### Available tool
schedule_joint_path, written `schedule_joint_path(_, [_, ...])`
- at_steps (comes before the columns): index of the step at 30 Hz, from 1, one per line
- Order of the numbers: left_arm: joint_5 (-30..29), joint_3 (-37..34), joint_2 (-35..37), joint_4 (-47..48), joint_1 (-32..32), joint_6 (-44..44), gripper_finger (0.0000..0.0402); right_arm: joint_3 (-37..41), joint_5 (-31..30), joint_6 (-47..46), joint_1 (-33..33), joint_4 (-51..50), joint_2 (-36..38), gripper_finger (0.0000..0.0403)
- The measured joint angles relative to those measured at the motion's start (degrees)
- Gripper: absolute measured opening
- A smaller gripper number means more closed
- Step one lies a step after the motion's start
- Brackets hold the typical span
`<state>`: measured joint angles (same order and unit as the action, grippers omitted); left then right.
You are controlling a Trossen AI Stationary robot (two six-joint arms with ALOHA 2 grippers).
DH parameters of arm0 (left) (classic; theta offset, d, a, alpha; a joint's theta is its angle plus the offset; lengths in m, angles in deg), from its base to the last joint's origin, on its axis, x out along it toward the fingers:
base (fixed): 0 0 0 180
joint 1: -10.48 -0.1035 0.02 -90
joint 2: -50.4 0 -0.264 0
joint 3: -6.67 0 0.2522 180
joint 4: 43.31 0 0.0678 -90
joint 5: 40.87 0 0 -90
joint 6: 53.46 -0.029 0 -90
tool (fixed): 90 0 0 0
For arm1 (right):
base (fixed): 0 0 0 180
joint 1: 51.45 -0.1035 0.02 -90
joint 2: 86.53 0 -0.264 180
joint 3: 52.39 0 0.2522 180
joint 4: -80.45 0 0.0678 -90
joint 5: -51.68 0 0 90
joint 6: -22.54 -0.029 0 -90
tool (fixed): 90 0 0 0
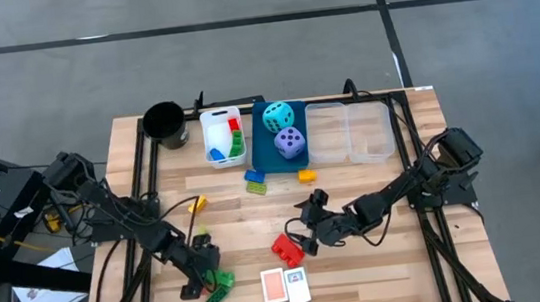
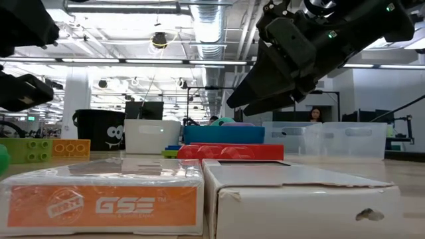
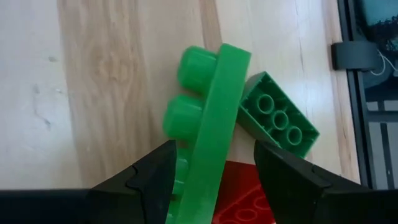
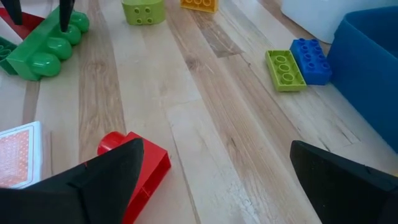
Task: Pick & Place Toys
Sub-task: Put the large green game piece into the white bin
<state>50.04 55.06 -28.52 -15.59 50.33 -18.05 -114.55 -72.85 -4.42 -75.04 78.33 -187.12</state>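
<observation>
A long green brick lies on its side on the table near the front left, beside a second green brick and over a red piece. My left gripper is open, pointing down, with one finger on each side of the long green brick. My right gripper is open wide and empty above the table's middle. A red brick lies just by one of its fingers. An orange card box and a white card box lie flat at the front edge. My left gripper has a finger close against the long green brick's stud side; the other finger stands apart from its flat side. I cannot tell whether the near finger touches it. The brick rests on the table.
At the back stand a black cup, a white bin with bricks, a blue bin with a cyan die and a purple die, and clear bins. Blue and green bricks, an orange brick and a yellow brick lie mid-table.
</observation>
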Motion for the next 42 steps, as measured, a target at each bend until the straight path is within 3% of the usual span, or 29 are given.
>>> schedule_joint_path(10, [-2.4,0.0,-1.0,1.0,0.7,-0.5,0.0209,0.0,0.0,0.0,0.0,0.0,0.0,0.0397])
schedule_joint_path(21, [-2.6,0.4,-7.8,0.4,0.7,-0.6,0.0209,0.0,0.0,0.0,0.0,0.0,0.0,0.0397])
schedule_joint_path(27, [-4.0,0.0,-5.3,0.3,0.7,0.1,0.0169,0.0,0.0,0.0,0.0,0.0,0.0,0.0397])
schedule_joint_path(37, [-16.0,0.0,0.2,0.1,0.6,3.4,0.0162,0.0,0.0,0.0,0.0,0.0,0.0,0.0397])
schedule_joint_path(42, [-33.0,0.0,4.0,-0.4,-0.3,-1.7,0.0162,0.0,0.0,0.0,0.0,0.0,0.0,0.0397])
